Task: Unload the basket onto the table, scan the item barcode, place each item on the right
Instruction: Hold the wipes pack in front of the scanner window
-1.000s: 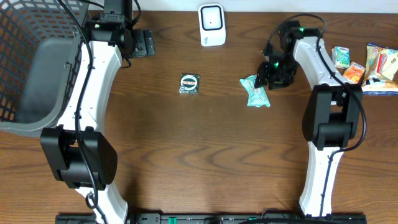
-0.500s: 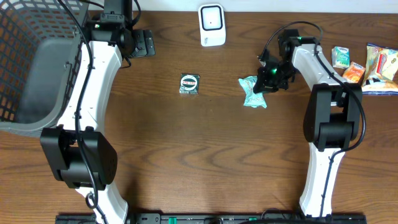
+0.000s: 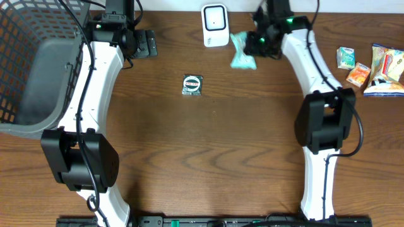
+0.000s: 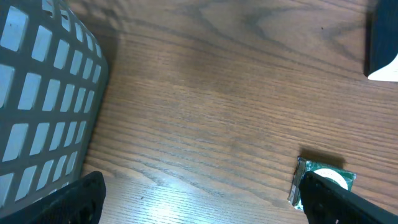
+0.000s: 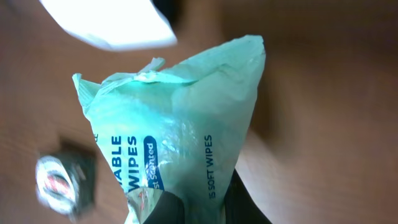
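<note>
The wipes pack (image 5: 180, 143), seen sideways in the right wrist view, reads "ABLE WIPES" (the first word's start is out of sight), "Scented" on a blue oval, and "15 SOFT WIPES" along its side. The small packet (image 5: 62, 180) bears print too blurred to read.

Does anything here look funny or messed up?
Only a little: the green wipes pack is squished and wrinkly, pinched around its middle by the right arm's jaws beside the white scanner. Nothing looks spilled or broken.
</note>
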